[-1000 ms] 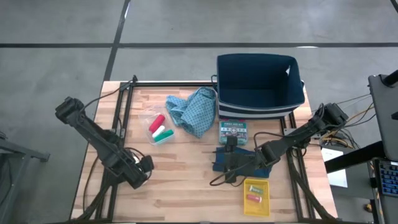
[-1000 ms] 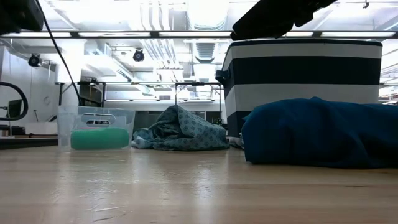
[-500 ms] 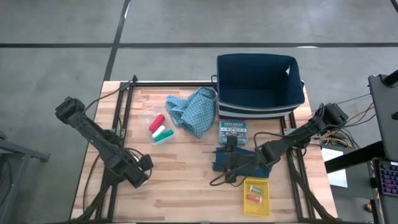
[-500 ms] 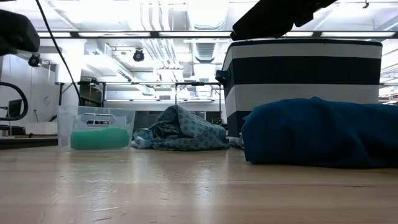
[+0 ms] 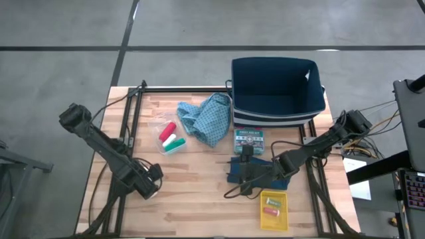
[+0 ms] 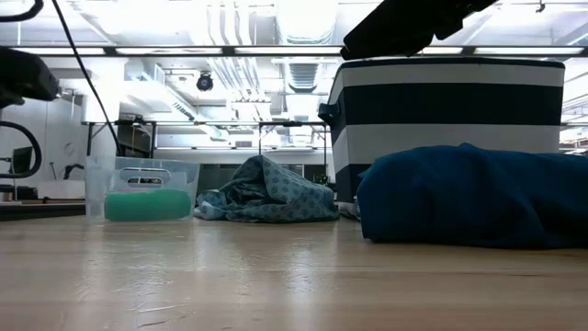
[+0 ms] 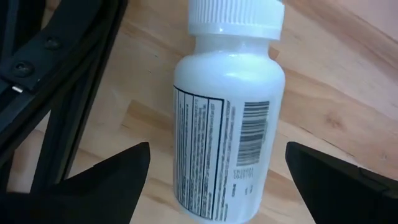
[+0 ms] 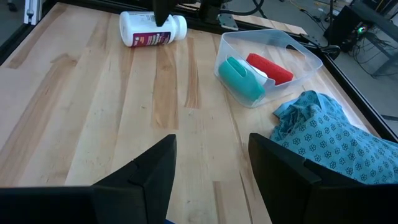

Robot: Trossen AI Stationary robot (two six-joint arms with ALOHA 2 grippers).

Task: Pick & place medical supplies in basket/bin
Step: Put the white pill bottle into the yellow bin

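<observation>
Hovering at the tabletop's (image 5: 199, 192) 8 o'clock corner, left pincer (image 7: 211, 171) has fingers apart on either side of the lying bottle (image 7: 227, 118), not clamped. Right pincer (image 8: 208, 165), fingers apart, sits over the navy cloth (image 5: 255, 171) at 5 o'clock. Tray of cylinders (image 5: 171, 139) and blue cloth (image 5: 209, 118) lie at 11 o'clock, bin (image 5: 275, 89) at 1 o'clock.

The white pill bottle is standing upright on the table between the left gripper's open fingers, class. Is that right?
Not quite. The white pill bottle lies on its side on the table, as the right wrist view shows. It does sit between the left gripper's open fingers, as the left wrist view shows.
</observation>
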